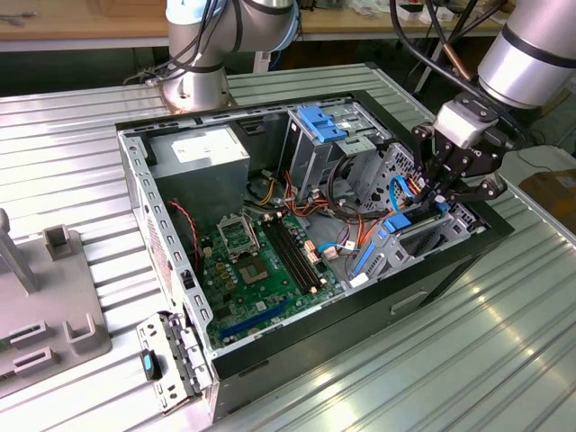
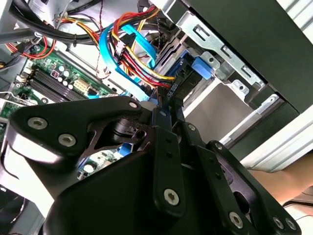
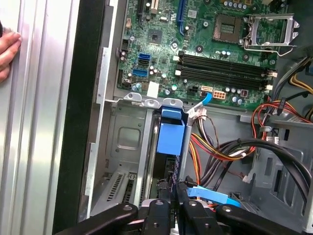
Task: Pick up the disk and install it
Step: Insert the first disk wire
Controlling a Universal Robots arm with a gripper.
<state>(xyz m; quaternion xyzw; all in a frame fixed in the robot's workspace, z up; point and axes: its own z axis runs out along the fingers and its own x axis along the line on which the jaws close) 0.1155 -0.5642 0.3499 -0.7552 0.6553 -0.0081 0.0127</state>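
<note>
The disk (image 3: 170,138), a dark slab with a bright blue carrier, stands on edge in the metal drive bay (image 3: 124,142) at the case's corner. In the exterior view the disk (image 1: 402,226) sits low in the bay on the exterior view's right, under my gripper (image 1: 440,196). In both wrist views my black fingers (image 3: 172,192) are pressed close together on the disk's dark edge (image 2: 172,90). Its blue carrier tab (image 2: 202,66) lies against the bay wall. My gripper (image 3: 176,192) is shut on the disk.
The open computer case (image 1: 450,261) lies on a ribbed metal table (image 1: 81,144). Motherboard (image 1: 261,261), coloured cable bundles (image 3: 220,147) and a blue-topped drive cage (image 1: 319,126) crowd the bay. A person's hand (image 3: 7,49) rests on the table beside the case. A grey fixture (image 1: 54,306) stands at the exterior view's left.
</note>
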